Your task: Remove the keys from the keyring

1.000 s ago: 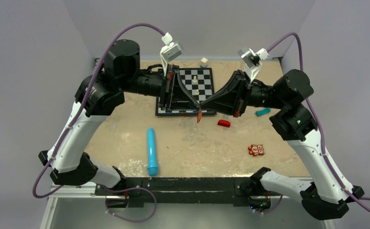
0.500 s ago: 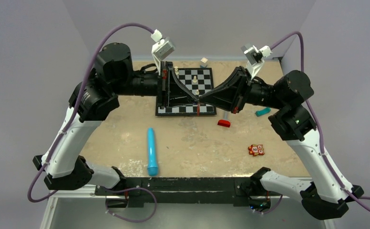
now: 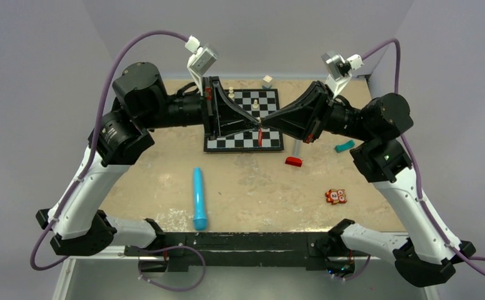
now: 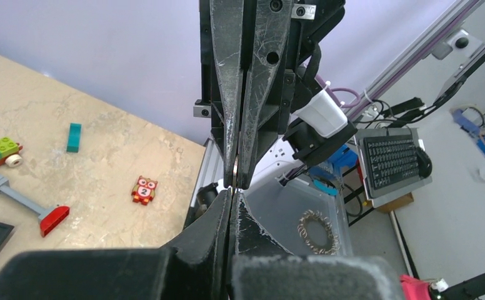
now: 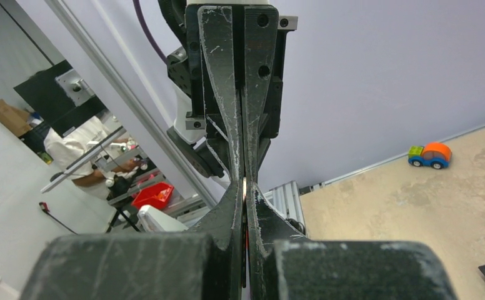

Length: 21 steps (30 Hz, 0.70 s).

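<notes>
My left gripper (image 3: 259, 124) and right gripper (image 3: 265, 124) meet tip to tip, raised above the chessboard (image 3: 243, 142). Both are shut. The keyring's red tag (image 3: 260, 136) hangs just below where the tips meet. In the left wrist view my left gripper (image 4: 233, 191) is closed, and a thin silver metal sliver (image 4: 235, 172) sits between the right fingers (image 4: 255, 125) above. In the right wrist view my right gripper (image 5: 245, 187) pinches that silver piece, with a red sliver (image 5: 246, 239) showing in the gap. I cannot tell key from ring.
On the table lie a blue cylinder (image 3: 199, 199), a red block-headed toy (image 3: 294, 161), an orange owl tile marked 2 (image 3: 335, 196) and a teal block (image 3: 344, 147). White chess pieces (image 3: 232, 92) stand on the board. A toy car (image 5: 430, 155) sits at the far table edge.
Both grippers have risen together, still tip to tip, and the red tag has lifted with them. The left arm's elbow has swung left.
</notes>
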Motion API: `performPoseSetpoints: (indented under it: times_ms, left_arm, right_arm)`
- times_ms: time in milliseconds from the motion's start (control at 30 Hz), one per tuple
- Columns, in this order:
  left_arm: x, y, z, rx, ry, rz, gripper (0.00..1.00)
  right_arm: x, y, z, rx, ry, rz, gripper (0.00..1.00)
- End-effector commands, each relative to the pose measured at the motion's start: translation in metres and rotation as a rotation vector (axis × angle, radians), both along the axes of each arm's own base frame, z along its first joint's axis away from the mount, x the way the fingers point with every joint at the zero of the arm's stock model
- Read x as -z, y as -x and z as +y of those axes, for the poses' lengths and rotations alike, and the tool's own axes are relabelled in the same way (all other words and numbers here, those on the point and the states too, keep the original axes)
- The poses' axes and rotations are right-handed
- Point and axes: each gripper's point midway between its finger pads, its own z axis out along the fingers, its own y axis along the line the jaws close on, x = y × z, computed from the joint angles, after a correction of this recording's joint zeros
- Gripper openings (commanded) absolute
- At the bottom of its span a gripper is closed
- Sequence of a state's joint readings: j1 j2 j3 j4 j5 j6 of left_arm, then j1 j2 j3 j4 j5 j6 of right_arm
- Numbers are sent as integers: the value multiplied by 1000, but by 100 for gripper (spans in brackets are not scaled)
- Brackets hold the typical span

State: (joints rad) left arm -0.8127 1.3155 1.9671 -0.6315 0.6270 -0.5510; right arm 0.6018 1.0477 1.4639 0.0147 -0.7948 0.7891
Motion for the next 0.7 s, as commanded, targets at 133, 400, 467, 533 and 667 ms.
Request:
performPoseSetpoints:
  times_ms: [133,400,467,533,667]
  left_arm:
    - [-19,-8,-2,-46,134,13,0]
    - [-25,-19,0,-116,168,11,0]
    - [-26,-21,-1,-123,174,12,0]
    - [-26,-22,-2,-124,179,18,0]
    - [-26,-24,-3,-131,184,23,0]
  right_arm:
    - [-20,5,-4,-3,-80,-32,0]
    - [-24,1,-2,-7,-111,-23,0]
    - [-26,0,-1,-5,-115,-25,0]
    - [-26,-1,-1,-6,-117,-24,0]
    - [-28,-1,0,-8,-126,-24,0]
